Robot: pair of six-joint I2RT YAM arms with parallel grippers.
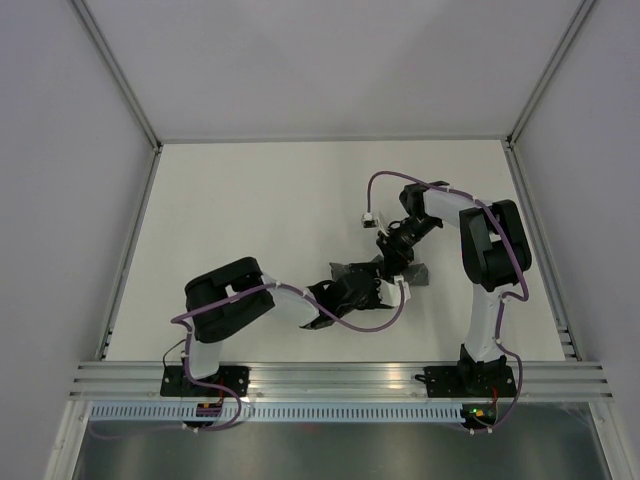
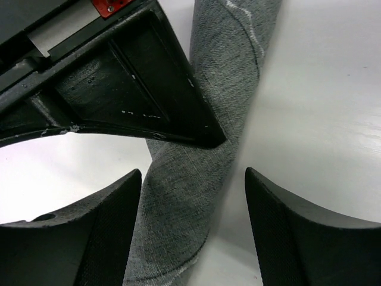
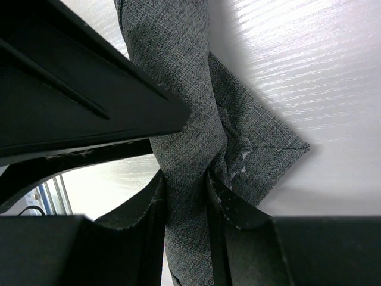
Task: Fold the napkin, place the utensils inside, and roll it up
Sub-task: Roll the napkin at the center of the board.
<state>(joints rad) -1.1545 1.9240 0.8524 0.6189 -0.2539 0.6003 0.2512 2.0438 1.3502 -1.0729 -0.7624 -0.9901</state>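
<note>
Dark grey napkin (image 2: 184,196) with pale stitching; white table (image 1: 250,215).

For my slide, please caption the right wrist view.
Right jaws shut on the rolled grey napkin, white table behind.

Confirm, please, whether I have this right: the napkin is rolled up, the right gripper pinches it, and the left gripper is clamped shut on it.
Not quite: the left gripper is open, straddling the napkin, as the left wrist view shows. The rest holds: rolled up, pinched by the right gripper.
</note>
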